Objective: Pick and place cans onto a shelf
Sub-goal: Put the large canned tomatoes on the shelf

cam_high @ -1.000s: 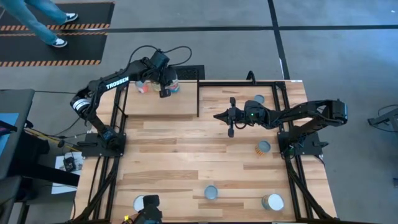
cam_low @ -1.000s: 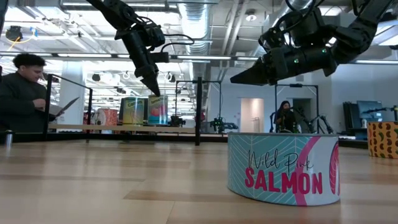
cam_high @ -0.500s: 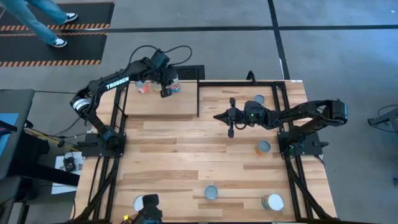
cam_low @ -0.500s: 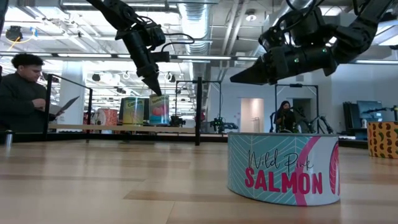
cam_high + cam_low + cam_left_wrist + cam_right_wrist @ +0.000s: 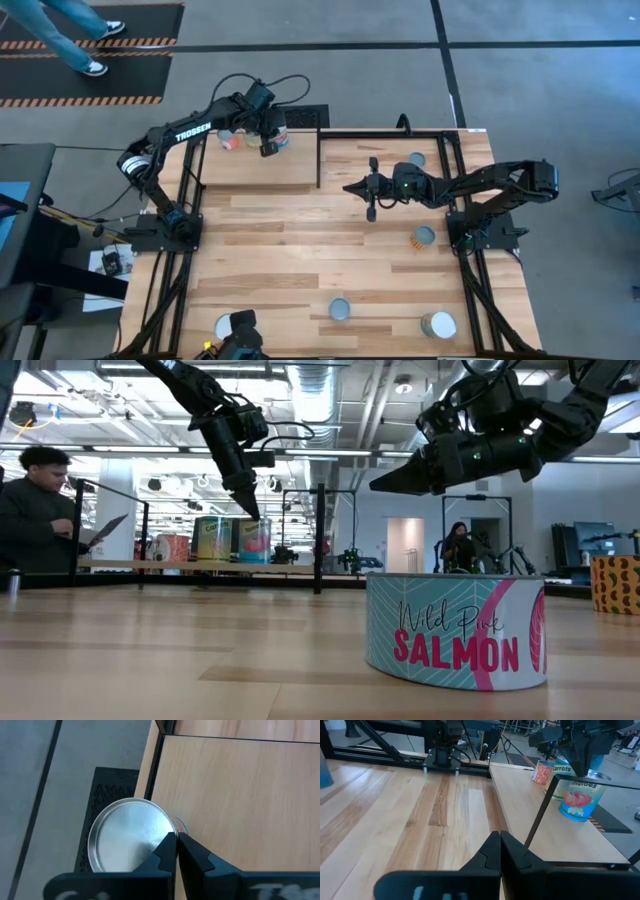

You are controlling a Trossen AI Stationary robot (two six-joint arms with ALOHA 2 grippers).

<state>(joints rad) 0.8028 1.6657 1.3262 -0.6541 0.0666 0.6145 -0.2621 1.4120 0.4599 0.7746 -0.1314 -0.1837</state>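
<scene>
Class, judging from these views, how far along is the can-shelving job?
Done: three cans stand on the shelf. In hand: nothing; the left gripper hovers shut above them, the right gripper shut mid-table. Left: five cans on the table, including the salmon can.

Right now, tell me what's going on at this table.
A two-armed robot is putting cans on a shelf. The left end effector is shut and hangs over the shelf's far edge, just above a can with a silver top; other cans stand beside it there. The right end effector, also shut and empty, hovers over the middle of the table. Several cans, including a salmon can, lie scattered on the table.
</scene>
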